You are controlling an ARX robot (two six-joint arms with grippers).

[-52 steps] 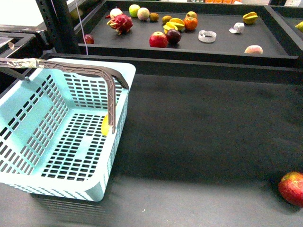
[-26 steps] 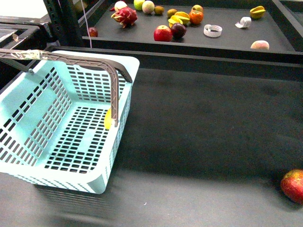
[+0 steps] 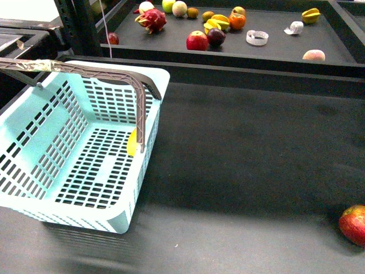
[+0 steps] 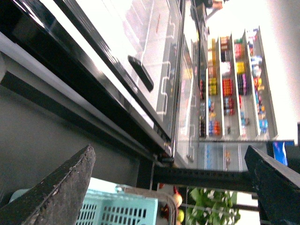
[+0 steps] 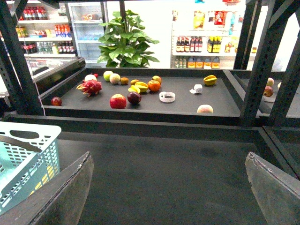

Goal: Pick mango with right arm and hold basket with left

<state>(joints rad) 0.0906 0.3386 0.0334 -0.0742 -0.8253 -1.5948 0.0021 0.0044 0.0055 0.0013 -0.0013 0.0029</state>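
Observation:
The light-turquoise basket (image 3: 63, 148) stands at the table's left with its grey-brown handle (image 3: 140, 108) swung up. A smooth yellow fruit, apparently the mango (image 3: 131, 142), lies inside against the basket's right wall, mostly hidden by the handle post. Neither arm shows in the front view. My left gripper (image 4: 173, 187) is open in the air, with the basket's rim (image 4: 117, 211) beyond its fingers. My right gripper (image 5: 171, 192) is open above the dark table, with nothing between its fingers. The basket's corner (image 5: 28, 159) is off to one side of it, with yellow showing through the slots.
A red apple (image 3: 353, 224) lies at the table's front right edge. Behind the table a raised black shelf tray (image 3: 274, 54) holds several fruits, among them a red apple (image 3: 197, 41), a dragon fruit (image 3: 151, 19) and yellow star fruit (image 3: 218, 24). Black rack posts (image 3: 77, 25) stand at the back left.
The front view has shifted slightly, so the shelf sits higher in the picture. The basket, the yellow fruit and the red apple keep their places on the table.

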